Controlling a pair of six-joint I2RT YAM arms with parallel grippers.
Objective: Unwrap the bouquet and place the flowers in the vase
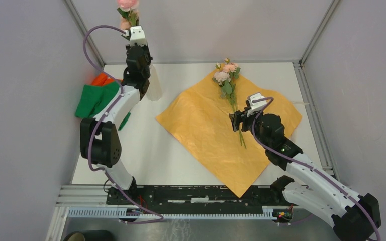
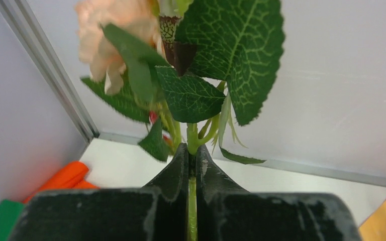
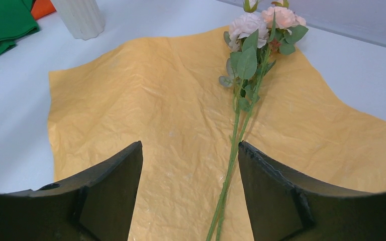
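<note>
Judged the unwrapping done and the transfer of stems under way. Saw the remaining flowers [image 1: 227, 80] lying on the flattened paper sheet [image 1: 201, 135], blooms toward the far edge of the counter [image 1: 146, 150], thin stems trailing toward the near edge. Found the sheet spread over the middle and right of the counter, one corner at the near edge.

Made out the vase [image 1: 156, 88] upright near the far edge, left of the sheet, partly hidden by the left arm. Noted a green cloth [image 1: 95, 100] and an orange cloth [image 1: 100, 79] at the far left edge.

Found the left pincer [image 2: 190, 150] shut tight on the stem of one rose [image 1: 126, 5], raised high above the far left corner. Could not tell where the stem's lower end hung.

Found the right pincer [image 3: 190, 148] wide apart and empty, high over the sheet, the stems well below its jaws.

Next, probably: letting go of the rose's stem, and closing on the lying stems.
</note>
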